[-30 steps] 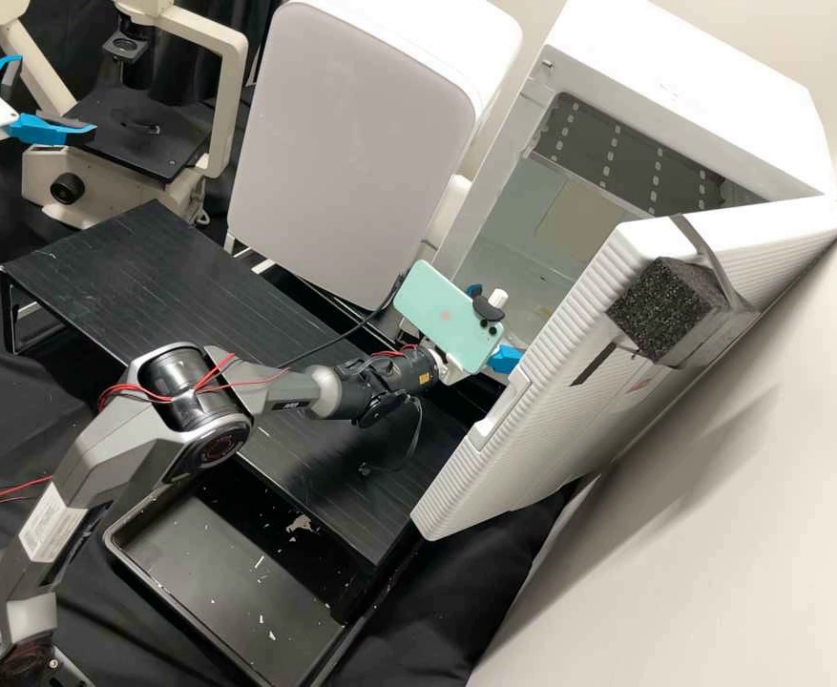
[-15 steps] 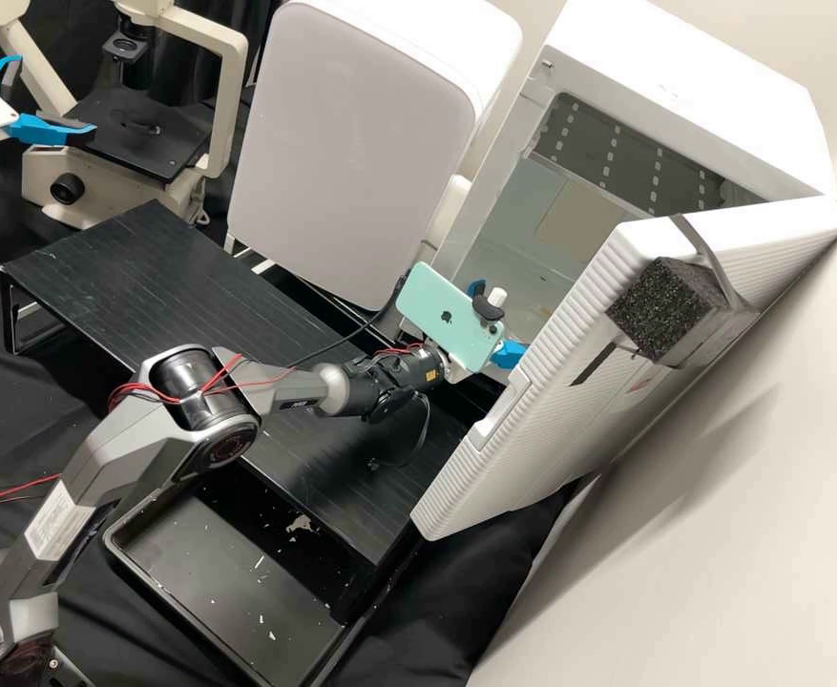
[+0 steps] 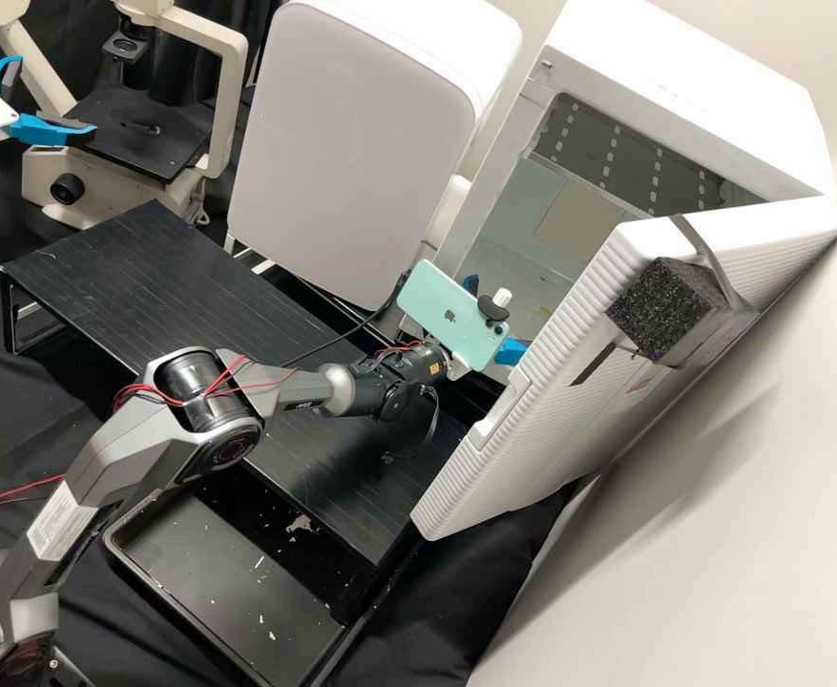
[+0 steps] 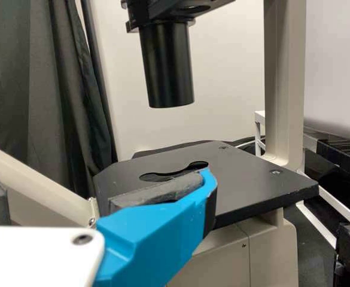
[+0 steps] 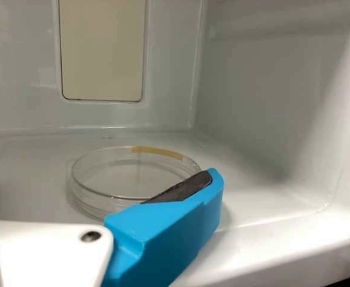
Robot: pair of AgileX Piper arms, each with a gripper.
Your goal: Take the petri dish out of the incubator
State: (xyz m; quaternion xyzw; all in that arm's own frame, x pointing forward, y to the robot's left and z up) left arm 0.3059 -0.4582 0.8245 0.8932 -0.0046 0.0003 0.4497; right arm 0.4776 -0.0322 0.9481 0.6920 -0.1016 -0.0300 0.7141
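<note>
The clear petri dish [image 5: 124, 173] lies flat on the floor of the incubator [image 3: 685, 86], with yellow tape [image 5: 157, 152] on its rim. The right pincer [image 5: 99, 178] is released, one blue finger [image 5: 169, 239] partly hiding the dish; whether they touch, I cannot tell. The left pincer [image 3: 55, 93], also released, hangs near the microscope stage [image 4: 252, 179]. The dish should be light, stiff, slippery and easily cracked. It is best taken low, by opposite side walls, with gentle pressure and kept level, lest any lid slide.
</note>
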